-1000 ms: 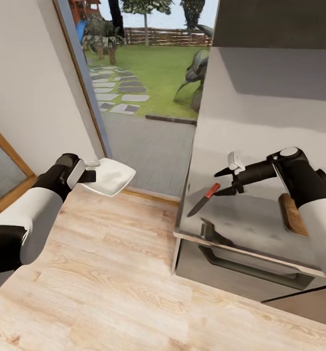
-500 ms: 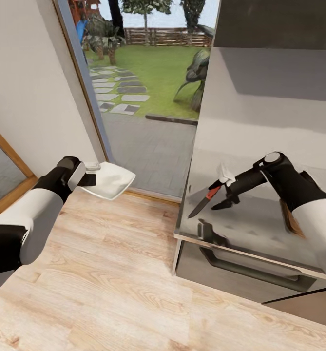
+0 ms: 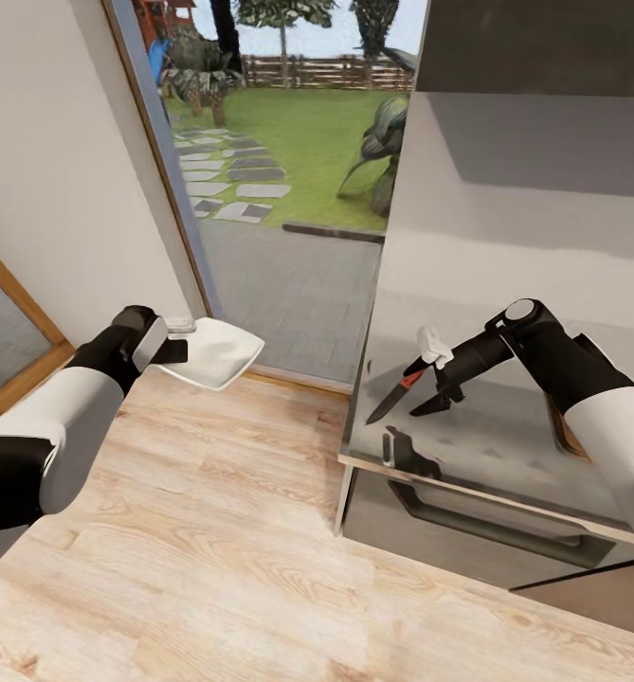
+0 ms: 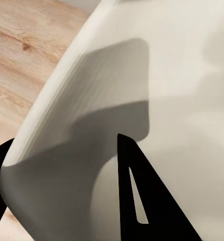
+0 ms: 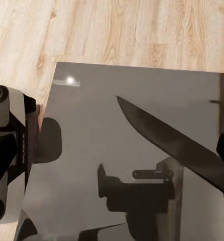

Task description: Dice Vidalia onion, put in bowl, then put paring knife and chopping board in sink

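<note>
The paring knife [image 3: 394, 393] lies on the reflective grey countertop [image 3: 506, 445] near its left corner, red handle toward my arm. Its dark blade [image 5: 167, 140] points toward the counter's edge. My right gripper [image 3: 421, 385] is open and low over the counter, one finger on each side of the red handle. My left gripper [image 3: 176, 339] is shut on the rim of the white bowl [image 3: 217, 352], held tilted above the wooden floor. The bowl [image 4: 182, 75] sits against a black finger [image 4: 142, 201]. A brown sliver of the chopping board [image 3: 557, 423] shows behind my right forearm. The onion and the sink are out of view.
A cabinet front with a dark bar handle [image 3: 487, 521] sits under the countertop. Light wooden floor [image 3: 212, 530] spreads to the left and front. A tall glass door [image 3: 279, 189] looks onto a garden, with a white wall [image 3: 61, 170] beside it.
My right gripper has come down and to the left, from above the knife to straddling its red handle. The knife has stayed put. The left arm and bowl have barely moved.
</note>
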Available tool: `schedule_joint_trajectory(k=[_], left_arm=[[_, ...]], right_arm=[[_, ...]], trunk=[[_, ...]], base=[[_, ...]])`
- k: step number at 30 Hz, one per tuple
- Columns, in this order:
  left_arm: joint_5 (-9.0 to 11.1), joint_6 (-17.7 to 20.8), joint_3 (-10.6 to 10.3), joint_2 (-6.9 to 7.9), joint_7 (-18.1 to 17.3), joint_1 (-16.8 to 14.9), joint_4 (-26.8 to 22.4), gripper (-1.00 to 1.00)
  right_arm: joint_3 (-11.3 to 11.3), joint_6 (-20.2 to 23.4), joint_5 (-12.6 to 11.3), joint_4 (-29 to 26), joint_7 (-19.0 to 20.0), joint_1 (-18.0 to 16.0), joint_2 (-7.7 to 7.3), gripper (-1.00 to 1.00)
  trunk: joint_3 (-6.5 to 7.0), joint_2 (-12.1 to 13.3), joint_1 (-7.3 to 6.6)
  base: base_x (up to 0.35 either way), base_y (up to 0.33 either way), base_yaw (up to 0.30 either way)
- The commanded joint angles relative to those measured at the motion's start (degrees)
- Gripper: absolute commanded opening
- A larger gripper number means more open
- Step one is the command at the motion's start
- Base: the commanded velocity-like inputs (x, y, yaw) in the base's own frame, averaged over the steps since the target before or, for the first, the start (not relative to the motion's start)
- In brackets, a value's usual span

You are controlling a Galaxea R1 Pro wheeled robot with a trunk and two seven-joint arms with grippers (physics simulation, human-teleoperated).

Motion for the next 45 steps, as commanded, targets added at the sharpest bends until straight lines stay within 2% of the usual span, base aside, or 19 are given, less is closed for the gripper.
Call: schedule_joint_trajectory(k=[1, 21, 24, 27, 29, 36, 41, 45], left_arm=[[0.62, 0.20, -0.42, 0.06, 0.39, -0.05, -0.07, -1.00], [0.62, 0.13, -0.42, 0.06, 0.37, -0.05, 0.47, -1.00], [0.62, -0.11, -0.42, 0.01, 0.37, -0.05, 1.12, -1.00], [0.62, -1.12, -0.42, -0.06, 0.37, -0.05, 1.49, -1.00], [0.62, -1.64, -0.42, -0.08, 0.37, -0.05, 1.60, -1.00], [0.62, -2.25, -0.42, -0.10, 0.37, -0.05, 2.30, -1.00], [0.62, -2.34, -0.42, -0.11, 0.37, -0.05, 2.44, -1.00], [0.62, -2.36, -0.42, -0.11, 0.37, -0.05, 2.46, -1.00]], right_arm=[[0.12, 0.61, 0.11, -0.07, 0.18, -0.06, -0.04, 1.00], [0.20, 0.69, 0.41, -0.08, 0.29, -0.06, -0.21, 1.00], [0.58, 0.64, 2.52, -0.07, 0.28, -0.06, -0.21, 1.00], [1.51, 0.57, 6.26, -0.07, 0.27, -0.07, -0.17, 1.00], [2.02, 0.52, 7.82, -0.07, 0.27, -0.07, -0.17, 1.00], [2.75, -4.20, 10.93, -0.07, 0.59, -0.06, -0.29, 1.00], [2.75, -5.02, 15.64, -0.07, 0.80, -0.06, -0.19, 1.00], [3.12, -5.14, 17.12, -0.28, 0.80, -0.06, -0.08, 1.00]], trunk=[[-0.08, -0.08, 0.03], [-0.08, -0.08, 0.03], [-0.08, -0.08, 0.03], [-0.08, -0.08, 0.03], [-0.08, -0.08, 0.03], [-0.08, -0.08, 0.03], [-0.08, -0.08, 0.03], [-0.08, -0.08, 0.03]], base=[[0.073, 0.000, 0.000], [0.268, 0.000, 0.000], [0.213, -0.021, 0.000], [0.079, -0.010, 0.000], [0.034, -0.004, 0.000], [0.007, -0.001, 0.000], [0.000, 0.000, 0.000], [0.000, 0.000, 0.000]])
